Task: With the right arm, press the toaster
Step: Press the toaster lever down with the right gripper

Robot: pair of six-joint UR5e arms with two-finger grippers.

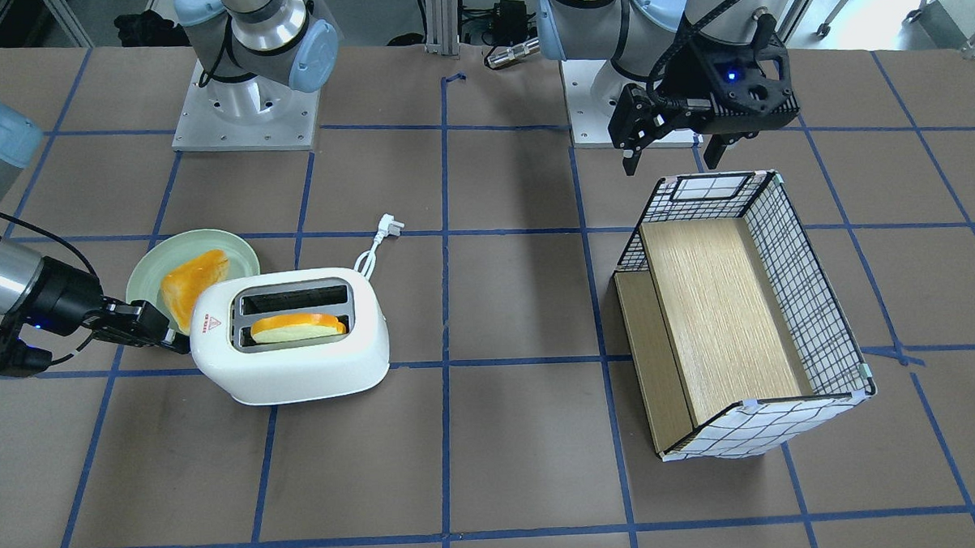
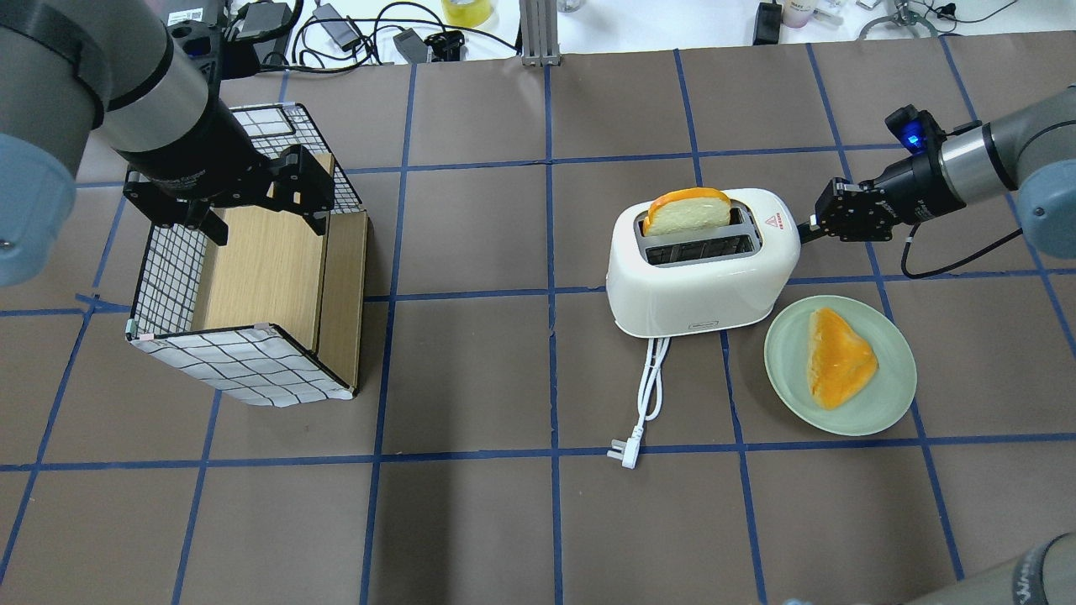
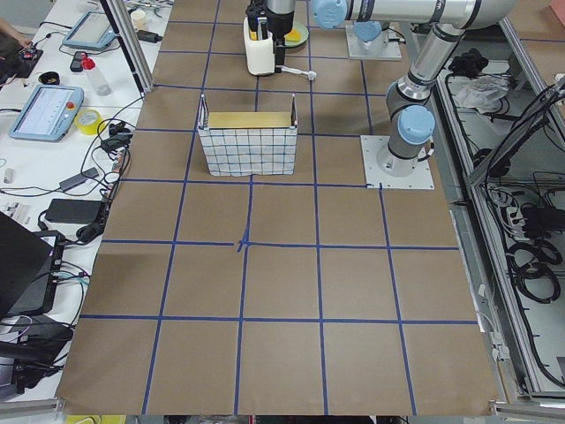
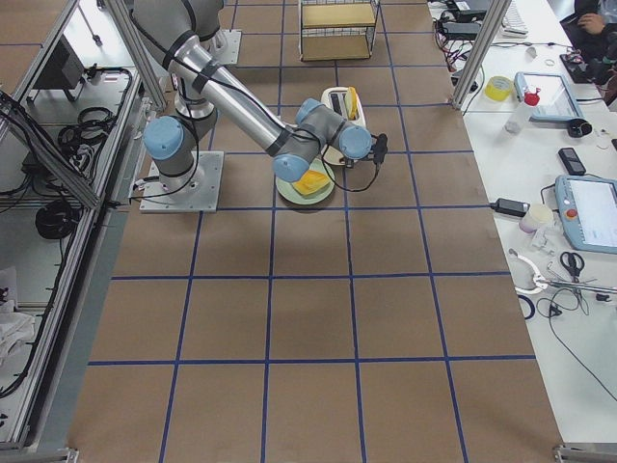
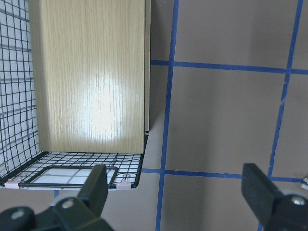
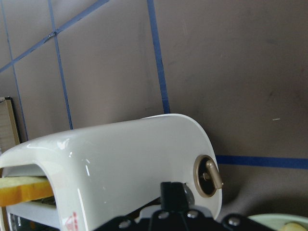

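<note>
**R gripper at toaster's end**

Toaster (image 2: 698, 269) on table (image 2: 504, 521), bread slice (image 2: 685, 212) in one slot, just beside green plate (image 2: 891, 399). R gripper (image 2: 809, 227) pressed together, tip against toaster's end near knob (image 6: 208, 175). L gripper (image 1: 672, 162) spread wide over wire basket (image 1: 813, 295).

Brown tabletop (image 2: 471, 521), ruled into squares by blue tape lines (image 2: 551, 294). Upright aluminium profile post (image 2: 534, 34) at its far edge. White side bench (image 4: 540, 125) alongside, carrying a light-blue-cased tablet (image 4: 588, 210), a yellow tape roll (image 4: 498, 89) and loose black cables (image 3: 88, 185). Metal-framed side bay (image 3: 530, 230) opposite, full of coiled leads. Pale grey floor (image 1: 876, 9) beyond. Lighting even, shadows soft.
</note>
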